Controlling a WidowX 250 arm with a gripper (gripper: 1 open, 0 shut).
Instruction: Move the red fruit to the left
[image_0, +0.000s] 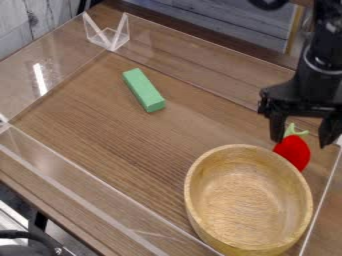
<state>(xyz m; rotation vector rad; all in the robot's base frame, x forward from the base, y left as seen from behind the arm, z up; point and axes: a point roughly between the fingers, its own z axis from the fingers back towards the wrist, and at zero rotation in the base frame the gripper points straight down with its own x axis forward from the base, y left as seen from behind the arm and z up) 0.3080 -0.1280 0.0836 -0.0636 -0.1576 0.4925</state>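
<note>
Now: end effector poised over the fruit, nothing held

The red fruit (294, 150) is seen at the right edge of the worktop (120, 150), just beside the upper right rim of the wooden bowl (249, 199) and close to the clear wall on that side. Its green top is turned up and away from the bowl.

The end effector (303, 126) is hung directly above the fruit, pointed straight down, with its dark fingers (278, 124) spread wide to either side of the leafy top. Nothing is gripped; whether the tips are already touching the fruit cannot be told from this one view.

The wide spread is judged to be there so that the rounded body can be straddled before any closing is done. The vertical approach is probably chosen because the bowl and the wall leave little room for a side entry.

A green block (144, 89) is lying well apart, toward the upper left, and a small clear folded stand (107, 33) is seen in the far corner. The middle of the worktop is left bare, so a path leftward is judged open once the fruit is lifted above the bowl rim.

Risk noted: the glossy, rounded surface may slip or be pushed against the bowl if the closing is off centre.
</note>
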